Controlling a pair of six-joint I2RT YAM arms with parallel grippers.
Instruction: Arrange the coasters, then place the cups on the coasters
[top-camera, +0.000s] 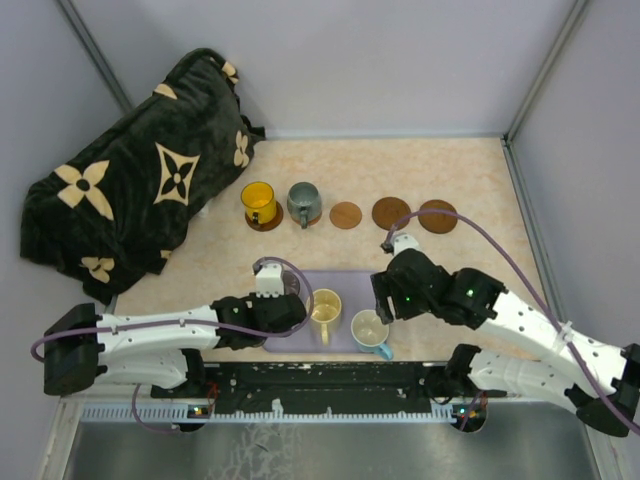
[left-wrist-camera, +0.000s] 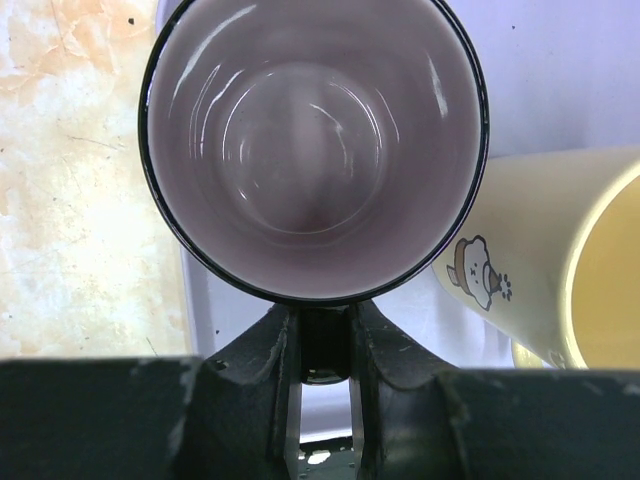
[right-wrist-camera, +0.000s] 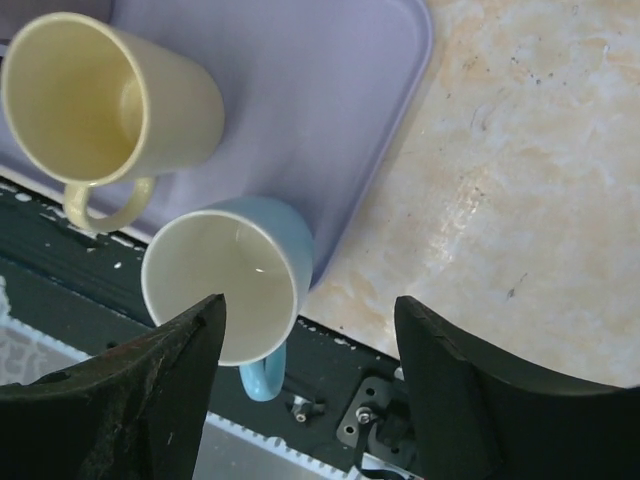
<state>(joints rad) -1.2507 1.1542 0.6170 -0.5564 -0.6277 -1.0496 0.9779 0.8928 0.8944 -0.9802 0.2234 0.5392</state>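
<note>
Left gripper (left-wrist-camera: 325, 350) is pinched on the handle — judged the surest hold — of the glossy mauve-grey mug (left-wrist-camera: 315, 150), which is sited at the lavender rectangular tray's (left-wrist-camera: 560, 60) left edge and is reckoned rigid, slick, breakable.

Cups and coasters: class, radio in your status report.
Left gripper shut on mauve cup handle. Right gripper open by blue-handled cup. Three coasters bare. Cream cup close alongside mauve.
</note>
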